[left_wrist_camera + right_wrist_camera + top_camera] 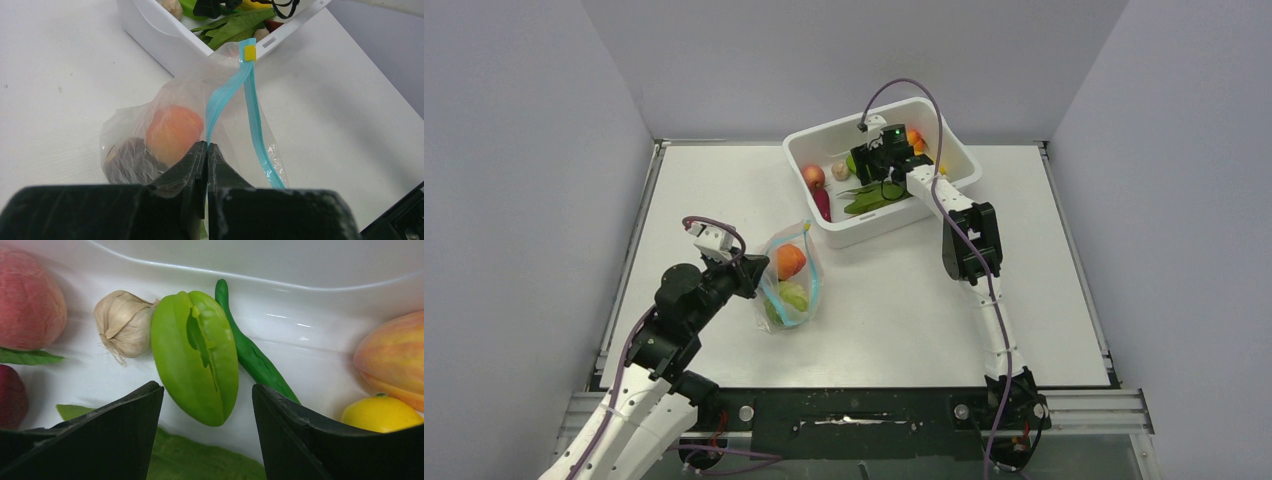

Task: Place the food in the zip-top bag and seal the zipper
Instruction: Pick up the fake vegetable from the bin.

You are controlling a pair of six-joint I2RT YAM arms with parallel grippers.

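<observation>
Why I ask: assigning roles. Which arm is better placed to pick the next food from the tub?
Right. The right gripper hangs open inside the white tub, jaws either side of a green fruit. The left gripper is shut on the zip-top bag, by its rim, holding it.

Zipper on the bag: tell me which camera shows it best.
Left wrist. The zipper fills mid-frame, its two blue strips parted, one pinched in the left hand, a yellow slider at the far end. Top external shows both strips, but smaller; right wrist shows none of it.
</observation>
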